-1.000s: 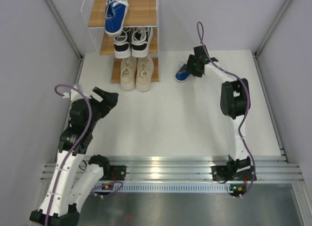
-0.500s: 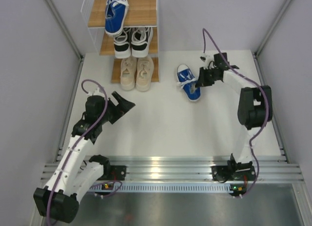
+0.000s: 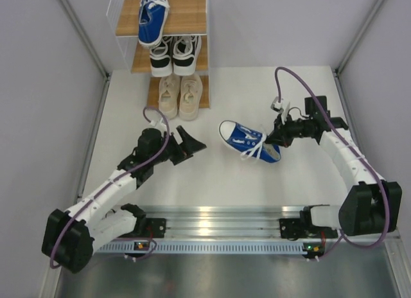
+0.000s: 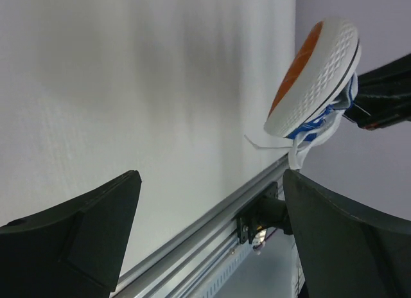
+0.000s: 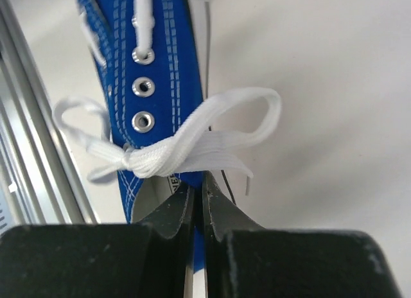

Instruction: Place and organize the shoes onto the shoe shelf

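The right gripper point(image 3: 276, 140), jaws pinched on the side rim of the blue shoe's opening, has carried it from the back to the middle of the desk point(image 3: 212, 182), and the left gripper point(image 3: 192, 148), jaws wide, has closed in from 9 o'clock, probably for a handover.

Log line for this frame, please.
right gripper: shut on side rim of blue shoe opening | left gripper: open, empty | shoe shelf: one top-tier slot free

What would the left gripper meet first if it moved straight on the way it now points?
Probably the blue shoe, gripped by the right gripper: the open left gripper points at its toe and sole, though depth is unclear.
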